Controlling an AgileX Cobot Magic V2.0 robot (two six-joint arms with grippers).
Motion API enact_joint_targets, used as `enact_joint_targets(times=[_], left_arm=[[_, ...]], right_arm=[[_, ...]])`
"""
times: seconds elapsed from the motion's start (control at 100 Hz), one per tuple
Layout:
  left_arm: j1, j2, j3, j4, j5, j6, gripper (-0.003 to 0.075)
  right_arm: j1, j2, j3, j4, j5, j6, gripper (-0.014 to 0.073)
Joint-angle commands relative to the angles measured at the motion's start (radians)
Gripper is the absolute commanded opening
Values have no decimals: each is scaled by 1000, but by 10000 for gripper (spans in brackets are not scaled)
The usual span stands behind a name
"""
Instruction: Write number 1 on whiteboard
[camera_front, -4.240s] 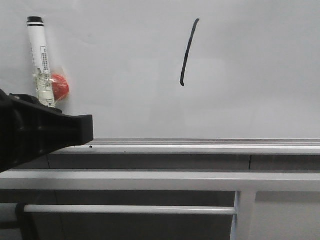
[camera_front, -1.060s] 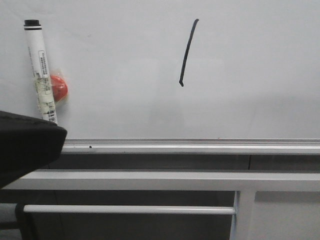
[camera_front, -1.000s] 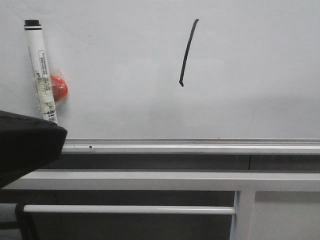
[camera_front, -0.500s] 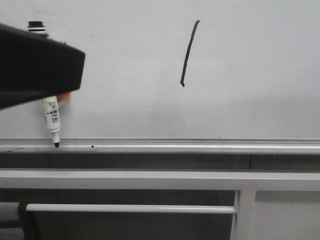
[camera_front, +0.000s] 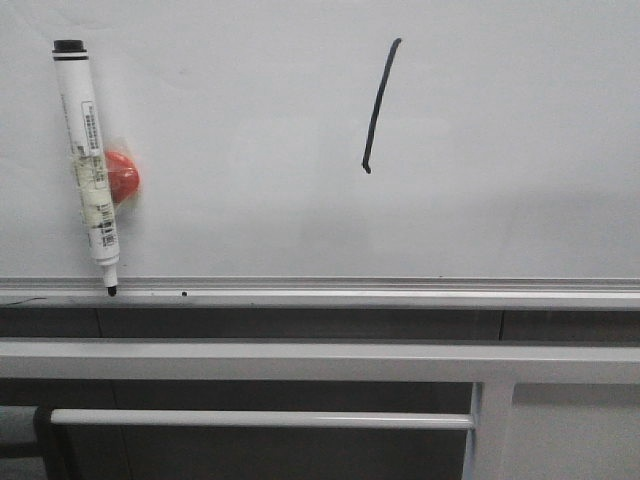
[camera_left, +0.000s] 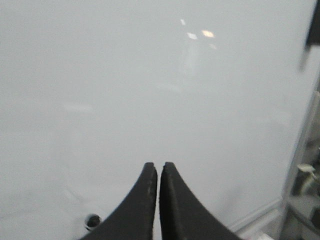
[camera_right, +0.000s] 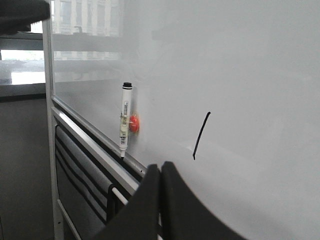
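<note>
Gone from the front view was the dark arm that had covered the marker, which now stood tip-down on the rail near the whiteboard's lower left corner. The 1 sat mid-board, apparently complete. Left fingers and right fingers were both closed, empty.

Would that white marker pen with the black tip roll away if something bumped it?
Probably not far. The white marker pen stands nearly upright, tip on the silver rail, apparently held by a red round magnet. It looks stiff and light. Knocked loose, its round body would likely roll.
</note>
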Motion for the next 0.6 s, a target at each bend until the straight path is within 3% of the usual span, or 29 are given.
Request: enact_joint_targets(times=[0.0,0.24,0.43,0.59], left_arm=[[130,-102,-31,30,-4,30,-20],[450,-292,-31,30,20,158,-20],[618,-282,-3,30,0,158,-20],[689,-282,60,30,0,158,-20]], right_arm=[[-4,8,-24,5,-57,-8,-64],[-4,8,-24,5,-57,-8,-64],[-4,8,-24,5,-58,-8,-64],[-4,8,-24,5,-56,-8,-64]])
